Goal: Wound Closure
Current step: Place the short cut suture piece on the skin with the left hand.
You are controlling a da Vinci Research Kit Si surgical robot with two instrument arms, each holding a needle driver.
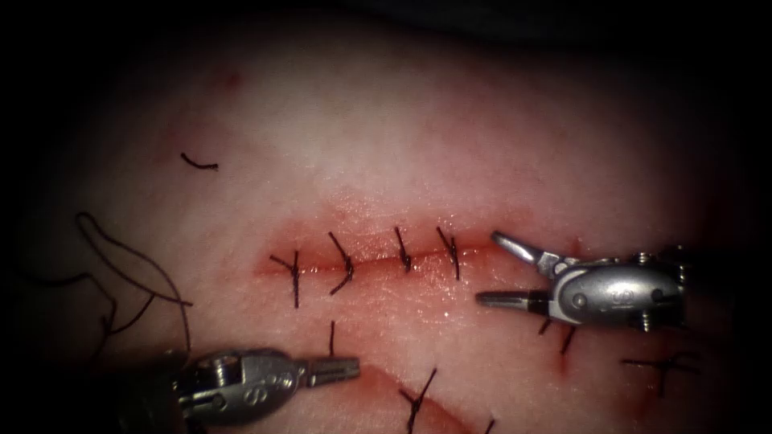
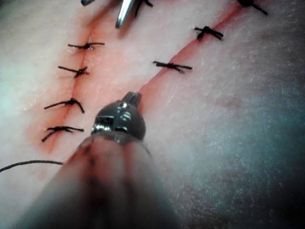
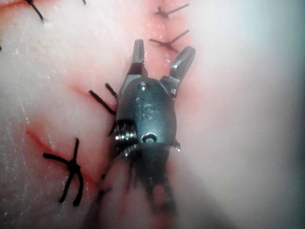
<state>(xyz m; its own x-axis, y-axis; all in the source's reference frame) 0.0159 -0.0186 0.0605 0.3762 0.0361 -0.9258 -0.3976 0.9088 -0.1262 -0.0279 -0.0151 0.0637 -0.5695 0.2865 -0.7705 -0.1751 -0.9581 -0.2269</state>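
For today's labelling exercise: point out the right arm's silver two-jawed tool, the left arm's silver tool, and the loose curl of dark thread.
Right arm's silver tool (image 1: 498, 269), endoscope view, between open jaws.
Left arm's silver tool (image 1: 354, 370), endoscope view, jaw tips.
Loose dark thread (image 1: 129, 257), endoscope view, loop's upper strand.

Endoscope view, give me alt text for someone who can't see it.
The right hand, jaws open and holding nothing, sits at the right end of a cut in the tissue closed by four stitches. The left hand, jaws shut, lies below the cut, with loose thread at far left.
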